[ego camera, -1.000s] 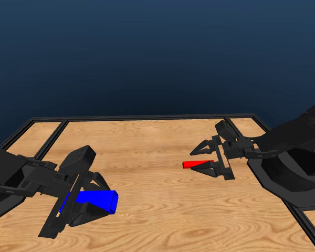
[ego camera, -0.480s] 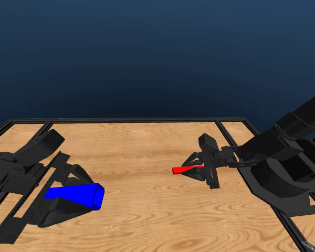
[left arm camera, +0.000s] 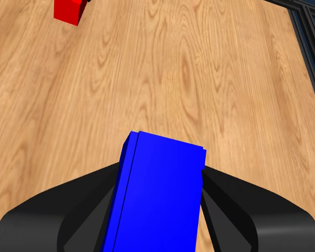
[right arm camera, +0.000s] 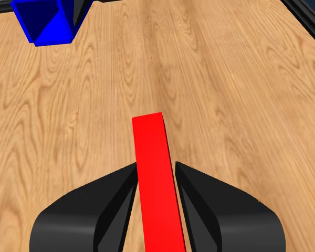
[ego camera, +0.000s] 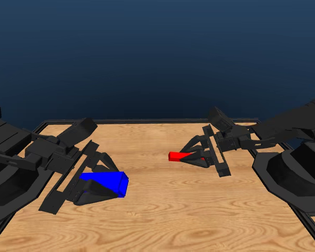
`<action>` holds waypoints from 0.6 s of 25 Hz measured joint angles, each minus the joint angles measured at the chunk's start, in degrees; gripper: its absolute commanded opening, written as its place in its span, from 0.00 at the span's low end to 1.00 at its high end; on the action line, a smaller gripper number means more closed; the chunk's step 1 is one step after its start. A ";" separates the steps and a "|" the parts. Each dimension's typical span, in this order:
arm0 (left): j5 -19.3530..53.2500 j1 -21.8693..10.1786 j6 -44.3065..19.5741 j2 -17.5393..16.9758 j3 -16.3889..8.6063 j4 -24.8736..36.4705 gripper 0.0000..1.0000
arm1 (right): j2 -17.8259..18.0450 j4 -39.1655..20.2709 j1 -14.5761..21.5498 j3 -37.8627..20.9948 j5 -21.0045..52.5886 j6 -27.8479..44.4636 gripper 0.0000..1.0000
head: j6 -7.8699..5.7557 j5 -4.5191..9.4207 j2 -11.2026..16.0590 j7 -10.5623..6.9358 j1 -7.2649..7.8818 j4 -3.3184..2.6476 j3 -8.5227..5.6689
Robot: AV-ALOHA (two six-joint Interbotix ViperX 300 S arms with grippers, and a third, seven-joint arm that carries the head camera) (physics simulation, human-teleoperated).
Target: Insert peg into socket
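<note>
Peg point(ego camera: 179, 156): slim, plain bright red bar, clamped between the jaws of the right gripper point(ego camera: 198, 156), its free end projecting beyond them. Socket point(ego camera: 107, 181): thicker bright blue block, clamped in the left gripper point(ego camera: 97, 186), its hollow opening visible in the right wrist view. Both are above the table point(ego camera: 163, 210), well apart.

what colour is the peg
Bright red all over, plain. The peg shows best in the right wrist view.

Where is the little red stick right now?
In the head view the peg sits right of the table's middle, clamped in the right gripper. Its free end points across bare wood toward the blue socket, held by the left gripper.
</note>
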 measured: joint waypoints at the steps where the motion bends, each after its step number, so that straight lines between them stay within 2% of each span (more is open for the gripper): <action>1: 1.10 -0.47 -0.73 -0.53 -0.50 0.70 0.00 | -0.05 -0.16 0.74 -1.83 2.00 -0.23 0.00 | 0.17 0.09 -0.49 0.23 0.45 0.15 0.47; 7: 8.44 -2.41 -6.91 -3.72 -2.20 7.72 0.00 | 2.58 -2.01 4.91 -12.06 11.28 0.45 0.00 | 0.90 0.70 -2.27 1.23 2.97 0.93 2.31; 12: 13.68 -3.43 -12.30 -4.69 -4.41 13.54 0.00 | 6.61 -4.00 7.76 -18.14 16.13 2.20 0.00 | 1.09 0.96 -2.47 1.15 4.39 1.25 2.59; 15: 15.93 -3.80 -15.38 -4.75 -5.09 16.58 0.00 | 7.87 -5.40 9.01 -21.43 18.48 3.03 0.00 | 1.07 1.02 -2.47 0.95 4.95 1.33 2.59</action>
